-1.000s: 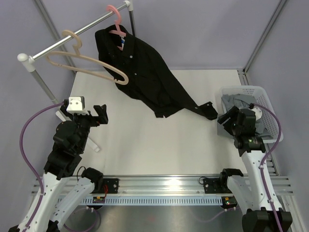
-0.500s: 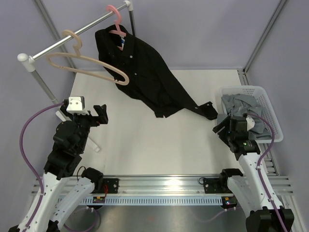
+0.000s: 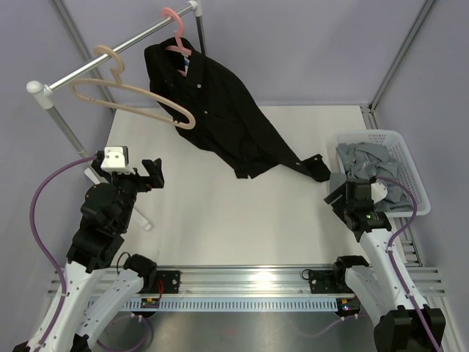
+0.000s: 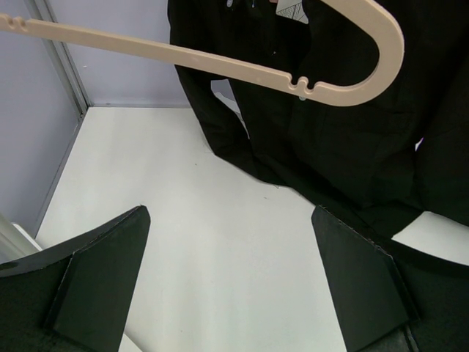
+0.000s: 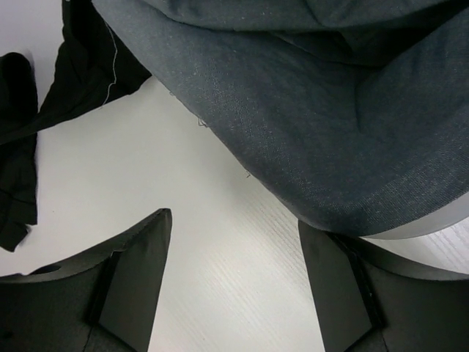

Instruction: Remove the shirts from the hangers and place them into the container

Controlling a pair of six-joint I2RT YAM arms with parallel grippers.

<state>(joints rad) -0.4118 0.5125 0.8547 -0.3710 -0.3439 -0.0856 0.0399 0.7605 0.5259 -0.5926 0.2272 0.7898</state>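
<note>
A black shirt [image 3: 220, 117] hangs on the pink hanger [image 3: 176, 33] from the rail, its lower part and a sleeve trailing onto the table. The beige hanger [image 3: 132, 95] hangs bare on the same rail. The grey shirt [image 3: 366, 158] lies bunched in the white container [image 3: 412, 163], bulging over its left side. My right gripper [image 3: 337, 192] is open and empty just left of the container, with the grey shirt [image 5: 330, 110] close in front of its fingers. My left gripper [image 3: 152, 174] is open and empty high at the left, below the beige hanger [image 4: 220, 62] and facing the black shirt [image 4: 344, 139].
The metal rail [image 3: 110, 55] slants across the back left on a post [image 3: 62, 125]. The black sleeve's cuff [image 3: 316, 167] lies on the table just left of the container. Frame posts stand at the right rear corner [image 3: 388, 73].
My right gripper has come down beside the container toward me and to the left, its jaws a little wider. The grey shirt stays in the container. The left arm has not moved.
</note>
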